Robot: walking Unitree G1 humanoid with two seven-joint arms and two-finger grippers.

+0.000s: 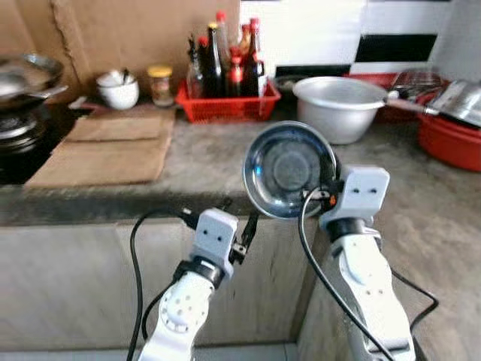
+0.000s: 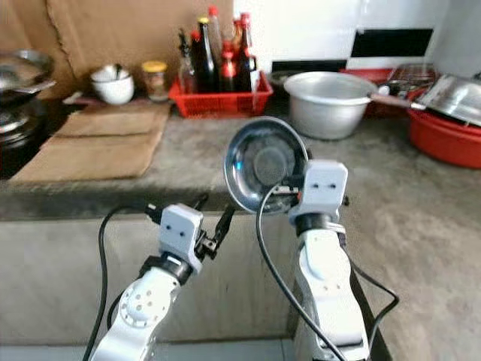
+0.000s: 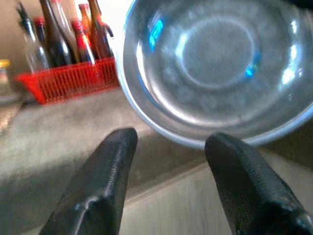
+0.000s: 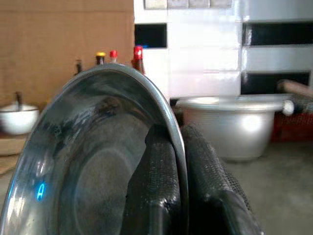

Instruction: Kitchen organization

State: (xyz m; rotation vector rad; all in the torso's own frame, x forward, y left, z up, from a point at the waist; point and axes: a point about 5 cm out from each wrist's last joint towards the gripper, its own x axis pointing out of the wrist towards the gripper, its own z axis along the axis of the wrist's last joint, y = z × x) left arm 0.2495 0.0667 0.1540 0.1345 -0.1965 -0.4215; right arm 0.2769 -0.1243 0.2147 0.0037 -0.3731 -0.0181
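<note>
A shiny steel bowl [image 1: 287, 168] is held up on edge in front of the counter, its hollow facing me. My right gripper [image 1: 328, 189] is shut on the bowl's rim, one finger [image 4: 155, 181] inside and the other finger [image 4: 208, 171] outside. The bowl [image 4: 93, 166] looms large in the right wrist view. My left gripper [image 1: 242, 233] hangs lower, just below and left of the bowl, open with nothing between its fingers [image 3: 110, 166]. The bowl [image 3: 220, 63] shows just beyond them in the left wrist view.
On the stone counter [image 1: 203, 162] stand a red basket of sauce bottles [image 1: 225, 101], a large steel basin [image 1: 338, 105], a red tub [image 1: 451, 139] with steel ware, a white cup [image 1: 119, 90], a jar [image 1: 160, 84], cardboard [image 1: 113, 147] and a wok [image 1: 22, 79] at far left.
</note>
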